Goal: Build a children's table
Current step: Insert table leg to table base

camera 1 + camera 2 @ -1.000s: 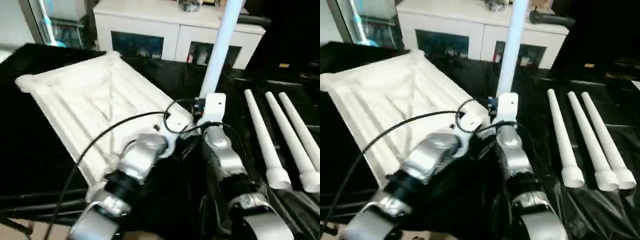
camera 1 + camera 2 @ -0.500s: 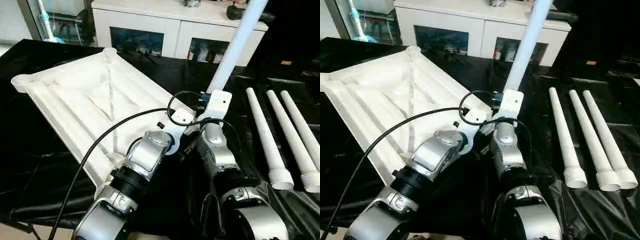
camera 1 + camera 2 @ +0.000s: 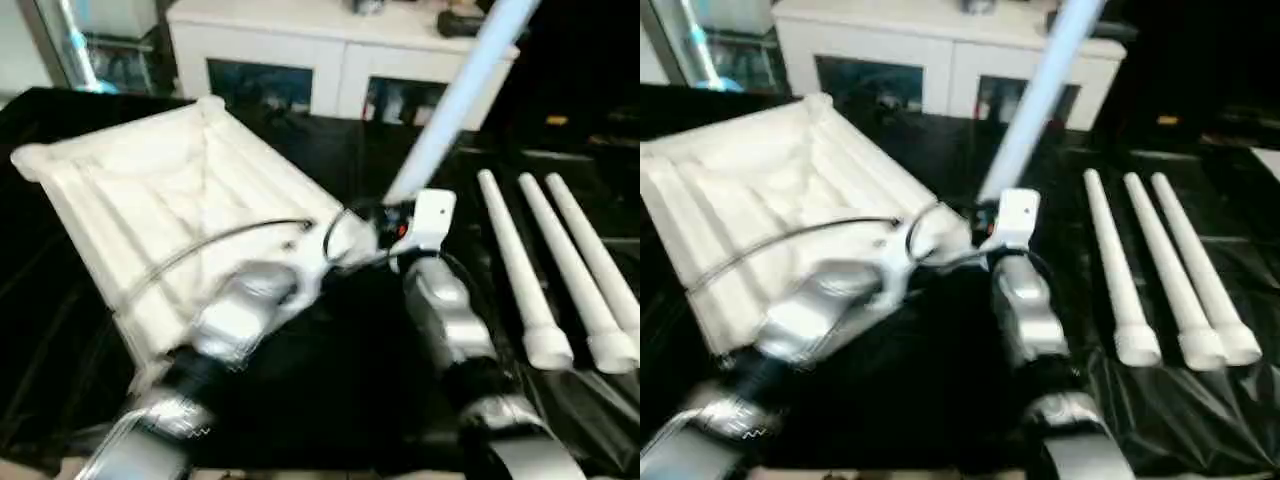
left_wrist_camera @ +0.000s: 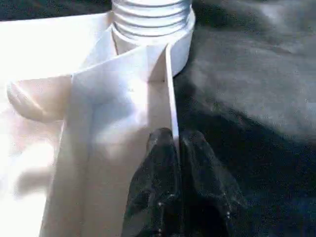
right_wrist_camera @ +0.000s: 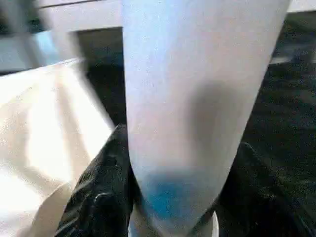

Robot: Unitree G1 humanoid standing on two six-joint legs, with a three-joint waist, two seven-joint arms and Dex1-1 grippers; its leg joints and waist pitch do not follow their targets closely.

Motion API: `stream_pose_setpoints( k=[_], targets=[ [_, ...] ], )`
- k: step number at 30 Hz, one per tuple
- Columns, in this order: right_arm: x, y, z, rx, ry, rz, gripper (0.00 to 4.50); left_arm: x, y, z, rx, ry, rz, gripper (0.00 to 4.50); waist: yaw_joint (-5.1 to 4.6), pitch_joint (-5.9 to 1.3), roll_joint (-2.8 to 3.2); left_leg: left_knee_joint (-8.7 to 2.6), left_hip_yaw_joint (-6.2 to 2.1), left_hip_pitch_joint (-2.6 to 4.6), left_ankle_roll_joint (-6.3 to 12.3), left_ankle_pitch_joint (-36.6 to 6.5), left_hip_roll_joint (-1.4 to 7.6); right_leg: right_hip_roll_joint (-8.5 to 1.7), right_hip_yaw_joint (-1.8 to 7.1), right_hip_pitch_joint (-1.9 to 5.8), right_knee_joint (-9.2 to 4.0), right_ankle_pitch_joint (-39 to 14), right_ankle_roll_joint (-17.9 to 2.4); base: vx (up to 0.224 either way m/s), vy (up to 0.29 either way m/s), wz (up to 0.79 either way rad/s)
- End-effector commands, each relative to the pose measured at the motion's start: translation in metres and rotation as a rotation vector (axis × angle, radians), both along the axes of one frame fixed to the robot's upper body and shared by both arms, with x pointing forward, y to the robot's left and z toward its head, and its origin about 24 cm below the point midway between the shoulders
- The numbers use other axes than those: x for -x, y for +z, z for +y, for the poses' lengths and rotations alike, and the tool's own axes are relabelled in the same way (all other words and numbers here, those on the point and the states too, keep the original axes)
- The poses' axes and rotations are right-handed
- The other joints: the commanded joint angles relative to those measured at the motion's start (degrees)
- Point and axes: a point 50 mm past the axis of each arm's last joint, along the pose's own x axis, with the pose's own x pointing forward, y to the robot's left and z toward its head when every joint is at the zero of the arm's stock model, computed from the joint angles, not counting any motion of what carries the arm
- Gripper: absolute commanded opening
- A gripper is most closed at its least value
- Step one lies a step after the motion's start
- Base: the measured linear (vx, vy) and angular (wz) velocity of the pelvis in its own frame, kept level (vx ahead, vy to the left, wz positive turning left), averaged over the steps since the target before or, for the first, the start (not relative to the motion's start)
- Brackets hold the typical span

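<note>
The white tabletop [image 3: 150, 200] lies upside down on the black-covered bench, ribs up. At its near right corner, my right gripper [image 5: 180, 148] is shut on a white leg [image 3: 450, 110]. The leg rises slanted up and to the right, and my black fingers [image 5: 103, 197] press on both sides of it. The leg's threaded end [image 4: 150, 19] sits at the round corner socket. My left gripper [image 4: 175, 136] is shut on the thin side wall of the tabletop [image 4: 118, 98], just short of that socket. Three more legs [image 3: 565, 270] lie side by side on the right.
A white cabinet with glass doors [image 3: 330, 50] stands behind the bench. Black sheeting [image 3: 350, 400] covers the bench around the tabletop and under the loose legs. A black cable [image 3: 230, 240] runs over my left forearm.
The held leg's top has leaned further to the right. The whole picture has shifted with the camera. Both grips are unchanged.
</note>
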Motion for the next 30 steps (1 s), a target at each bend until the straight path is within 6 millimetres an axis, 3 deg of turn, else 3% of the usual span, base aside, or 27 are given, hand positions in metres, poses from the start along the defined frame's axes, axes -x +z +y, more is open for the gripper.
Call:
stream_pose_setpoints(
  k=[1,3,5,7,9,11,12,14,17,20,25,29,30],
  targets=[
    [0.020,-0.055,-0.042,0.106,-0.030,0.298,1.86,0.011,0.010,0.000,0.070,-0.166,-0.003,0.00,0.23,-2.15,0.53,-5.55,-2.99,1.38,-0.06,-15.34,5.74,-4.19,2.69,0.88,-3.80,-10.93,-11.98,0.000,0.000,0.00],
    [0.023,-0.056,-0.049,0.142,0.026,0.323,1.86,0.015,0.012,0.006,0.069,-0.215,0.004,0.00,0.23,-2.15,0.54,-5.60,-2.95,1.59,-1.75,-16.80,5.74,-4.23,2.79,0.58,-3.88,-12.71,-11.94,0.000,0.000,0.00],
    [0.027,-0.056,-0.062,0.196,0.144,0.364,1.86,0.021,0.016,0.014,0.072,-0.291,0.028,0.00,0.26,-2.19,0.57,-5.60,-2.94,1.65,-2.32,-16.68,5.71,-4.20,2.80,0.51,-3.86,-12.48,-11.91,0.000,0.000,0.00],
    [0.028,-0.055,-0.065,0.232,0.201,0.372,1.86,0.021,0.017,0.016,0.063,-0.307,0.038,0.00,0.65,-2.23,0.79,-5.50,-2.65,1.97,-2.42,-15.46,5.73,-4.11,2.86,0.26,-3.64,-9.76,-12.55,0.000,0.000,0.00],
    [0.028,-0.054,-0.067,0.250,0.224,0.373,1.86,0.022,0.017,0.017,0.056,-0.314,0.041,0.00,1.13,-2.44,0.73,-5.42,-2.57,1.93,-2.54,-13.02,5.69,-4.08,2.78,0.58,-3.18,-6.57,-13.09,0.000,0.000,0.00],
    [0.030,-0.053,-0.069,0.274,0.268,0.383,1.86,0.022,0.018,0.018,0.048,-0.325,0.043,0.00,1.47,-2.51,0.70,-5.27,-2.40,2.10,-2.27,-11.21,5.64,-3.99,2.71,0.65,-2.92,-3.85,-13.49,0.000,0.000,0.00],
    [0.031,-0.051,-0.070,0.288,0.313,0.395,1.86,0.022,0.018,0.019,0.043,-0.337,0.049,0.00,1.76,-2.65,0.58,-4.93,-2.22,2.10,-1.16,-8.23,5.46,-3.94,2.59,0.98,-2.46,0.23,-14.21,0.000,0.000,0.00],
    [0.032,-0.046,-0.074,0.299,0.394,0.419,1.86,0.021,0.020,0.019,0.035,-0.357,0.040,0.00,2.13,-2.75,0.15,-4.61,-2.12,2.00,0.47,-6.01,5.40,-4.06,2.60,1.39,-2.26,2.73,-14.66,0.000,0.000,0.00],
    [0.031,-0.043,-0.077,0.304,0.397,0.412,1.86,0.019,0.021,0.020,0.029,-0.345,0.019,0.00,2.49,-2.82,0.09,-4.48,-2.13,1.99,1.37,-4.37,5.54,-4.34,2.60,1.38,-2.04,3.56,-15.28,0.000,0.000,0.00],
    [0.031,-0.041,-0.076,0.291,0.378,0.340,1.86,0.016,0.022,0.020,0.025,-0.325,0.001,0.00,2.74,-2.78,-0.18,-4.48,-2.12,2.07,1.00,-5.75,5.72,-4.59,2.63,1.27,-2.29,-0.01,-15.33,0.000,0.000,0.00],
    [0.031,-0.023,-0.066,0.061,0.306,0.195,1.86,0.011,0.022,0.022,0.024,-0.262,-0.055,0.00,2.86,-2.83,-0.11,-4.64,-2.25,2.13,0.46,-7.16,5.72,-4.43,2.65,1.30,-2.37,-0.84,-14.75,0.000,0.000,0.00],
    [0.030,0.011,-0.063,-0.229,0.264,0.012,1.86,0.012,0.025,0.019,0.046,-0.301,-0.119,0.00,3.04,-3.00,-0.18,-4.52,-2.21,1.95,1.16,-6.82,5.67,-4.51,2.66,1.45,-2.26,-0.51,-14.99,0.000,0.000,0.00],
    [0.032,0.025,-0.064,-0.323,0.276,-0.045,1.86,0.015,0.027,0.018,0.088,-0.317,-0.118,0.00,3.21,-3.20,0.40,-4.35,-2.20,1.91,2.01,-5.23,5.70,-4.61,2.66,1.55,-1.96,1.03,-15.07,0.000,0.000,0.00]
  ],
)
